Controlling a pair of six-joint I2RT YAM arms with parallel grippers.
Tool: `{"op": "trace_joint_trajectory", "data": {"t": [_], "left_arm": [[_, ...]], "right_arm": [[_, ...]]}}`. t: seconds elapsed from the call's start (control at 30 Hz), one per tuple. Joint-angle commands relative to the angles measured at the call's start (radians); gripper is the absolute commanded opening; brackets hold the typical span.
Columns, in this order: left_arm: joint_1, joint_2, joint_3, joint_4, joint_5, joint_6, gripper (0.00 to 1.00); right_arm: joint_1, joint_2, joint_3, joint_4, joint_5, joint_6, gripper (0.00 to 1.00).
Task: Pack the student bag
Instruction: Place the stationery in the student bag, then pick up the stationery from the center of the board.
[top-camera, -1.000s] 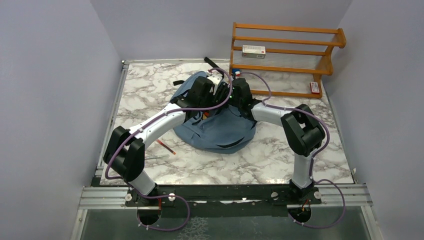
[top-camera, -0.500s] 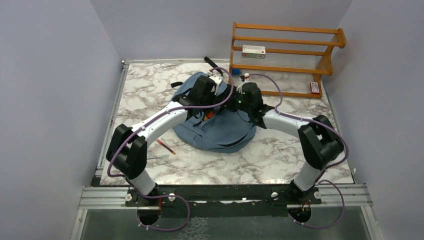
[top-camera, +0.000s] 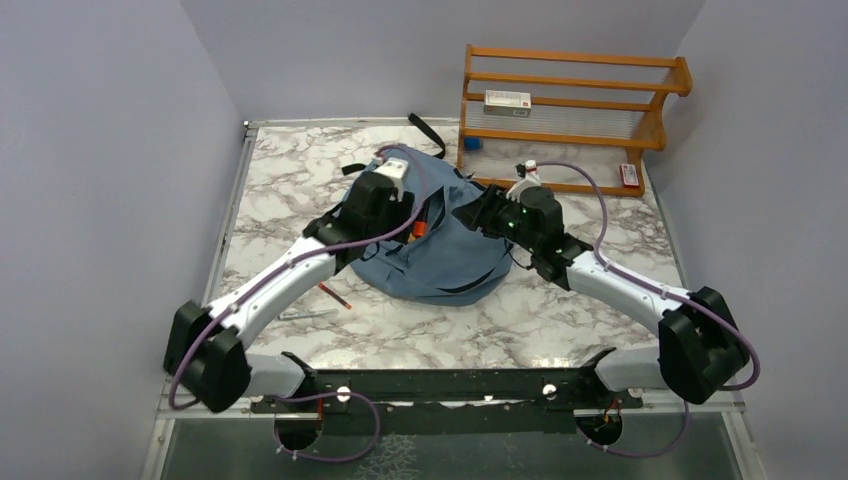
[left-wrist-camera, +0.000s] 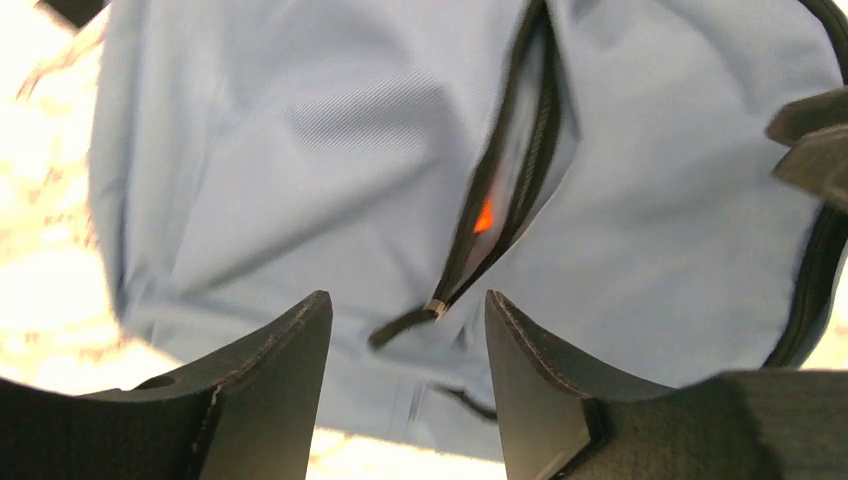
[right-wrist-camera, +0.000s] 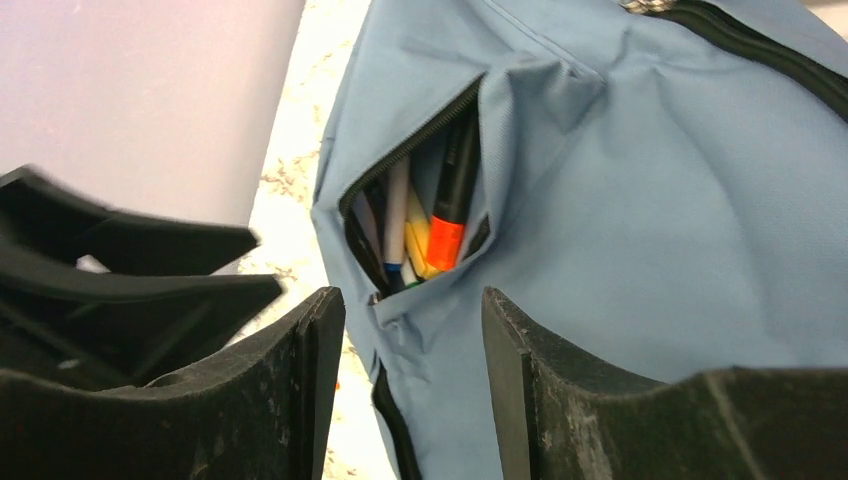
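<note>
The student bag, dusty blue with black zipper trim, lies flat in the middle of the marble table. Its front pocket gapes open and holds several pens, among them an orange-capped black marker that also shows in the top view as the marker. My left gripper hovers open over the bag's left part, above the zipper pull, holding nothing. My right gripper hovers open at the bag's right side, facing the pocket, with the pens in view before it.
A wooden rack stands at the back right with a white box on a shelf and a small red-and-white item at its foot. A red pencil and a grey pen lie left of the bag.
Both arms have drawn back from over the pocket, left arm to the left, right arm to the right. Both grippers have opened, uncovering the pocket with the pens in it.
</note>
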Motion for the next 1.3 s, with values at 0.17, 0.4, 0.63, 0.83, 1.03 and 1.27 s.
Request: {"op": "trace_joint_trajectory", "data": {"t": [0.17,0.4,0.63,0.83,1.03,1.27], "left_arm": [[0.112,-0.323,-0.327,-0.144,-0.347,-0.725,0.6],[0.174,-0.211,-0.368,-0.339,-0.328,-1.056,0.62],[0.177,-0.048,-0.372,-0.364,-0.266,-1.104,0.62],[0.183,0.023,-0.373,-0.369,-0.238,-1.123,0.61],[0.186,0.048,-0.375,-0.365,-0.243,-1.123,0.51],[0.188,0.073,-0.369,-0.348,-0.251,-1.117,0.26]], "right_arm": [[-0.002,0.023,-0.041,-0.029,0.021,-0.003,0.57],[-0.002,0.05,-0.032,-0.028,-0.008,0.028,0.57],[-0.002,0.013,-0.049,-0.058,0.045,0.03,0.57],[-0.002,-0.002,-0.055,-0.077,0.054,0.036,0.57],[-0.002,-0.001,-0.058,-0.077,0.053,0.041,0.57],[-0.002,0.001,-0.056,-0.081,0.052,0.047,0.57]]}}
